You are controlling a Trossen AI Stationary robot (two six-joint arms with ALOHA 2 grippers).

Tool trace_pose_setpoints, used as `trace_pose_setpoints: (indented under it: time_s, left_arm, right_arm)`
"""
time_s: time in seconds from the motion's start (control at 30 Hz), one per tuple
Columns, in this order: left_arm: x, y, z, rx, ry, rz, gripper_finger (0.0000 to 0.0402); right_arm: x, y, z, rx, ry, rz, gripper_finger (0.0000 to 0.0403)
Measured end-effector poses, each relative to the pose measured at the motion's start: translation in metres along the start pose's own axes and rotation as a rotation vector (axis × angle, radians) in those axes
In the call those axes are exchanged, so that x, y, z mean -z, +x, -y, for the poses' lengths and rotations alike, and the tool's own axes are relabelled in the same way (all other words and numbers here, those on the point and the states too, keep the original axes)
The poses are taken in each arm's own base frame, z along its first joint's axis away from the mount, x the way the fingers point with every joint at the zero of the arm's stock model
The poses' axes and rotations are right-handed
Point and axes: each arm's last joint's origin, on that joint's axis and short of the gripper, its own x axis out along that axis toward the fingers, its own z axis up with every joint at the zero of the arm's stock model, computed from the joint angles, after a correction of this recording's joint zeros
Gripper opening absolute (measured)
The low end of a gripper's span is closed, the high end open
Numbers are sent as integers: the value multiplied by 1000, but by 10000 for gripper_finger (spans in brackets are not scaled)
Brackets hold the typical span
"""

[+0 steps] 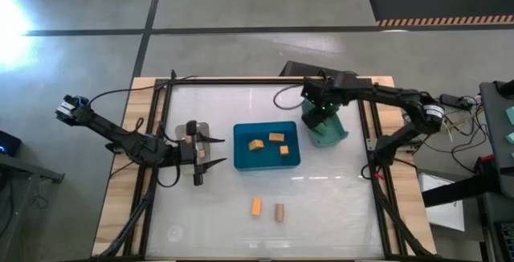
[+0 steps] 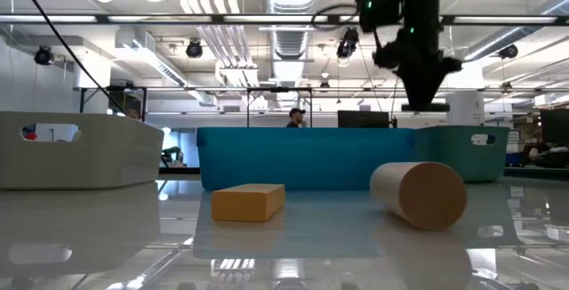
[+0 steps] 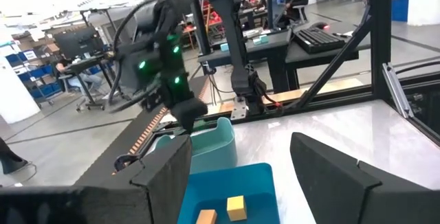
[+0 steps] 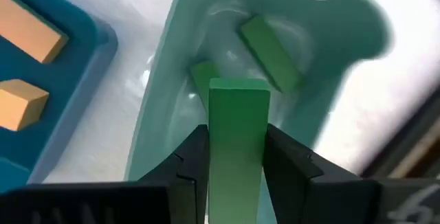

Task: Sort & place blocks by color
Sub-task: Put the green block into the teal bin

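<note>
My right gripper is shut on a green block and hangs over the teal bin, in which two more green blocks lie. The blue bin holds three orange blocks. An orange block and a tan round block lie on their sides on the table near its front. My left gripper stands open and level beside a pale bin, left of the blue bin, holding nothing. My right gripper pinches the green block's two long sides between its two fingers. The fingers come from above, pointing steeply down, and the block lies about level across the fingertips. The block is lifted clear above the bin's inside.
The three bins stand in a row across the table's middle: pale at the left, blue in the centre, teal at the right. The table has a black frame along its sides. Bare tabletop lies around the two loose blocks.
</note>
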Motion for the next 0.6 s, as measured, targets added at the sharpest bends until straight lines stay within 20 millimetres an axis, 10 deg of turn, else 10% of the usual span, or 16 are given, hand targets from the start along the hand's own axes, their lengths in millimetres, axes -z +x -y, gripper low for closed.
trace_pose_setpoints:
  time_s: [0.6]
  left_arm:
    - [3, 0, 1, 0, 1, -5, 231]
  right_arm:
    - [-2, 52, 21, -14, -45, -87, 100]
